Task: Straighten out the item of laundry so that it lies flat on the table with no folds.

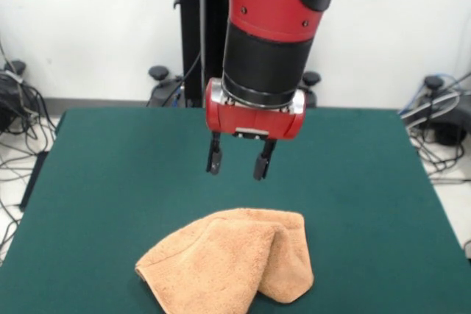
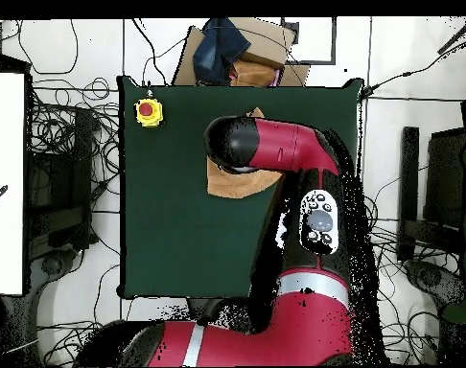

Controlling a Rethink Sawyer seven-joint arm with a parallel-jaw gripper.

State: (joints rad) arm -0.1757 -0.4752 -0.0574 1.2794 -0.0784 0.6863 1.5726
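The peach-orange towel (image 1: 232, 262) lies crumpled and folded over itself on the dark green table (image 1: 110, 174), near the front edge in the front view. My gripper (image 1: 238, 165) hangs above and just behind the towel, open and empty, its two black fingers (image 1: 214, 158) clear of the cloth. In the overhead view the red arm covers most of the towel (image 2: 239, 182); only a part shows beside the arm, and the gripper is hidden under it.
A yellow box with a red button (image 2: 149, 112) sits at a table corner in the overhead view. Cables and equipment lie on the floor around the table. A cardboard box (image 2: 266, 53) with a dark cloth stands beyond the table's far edge.
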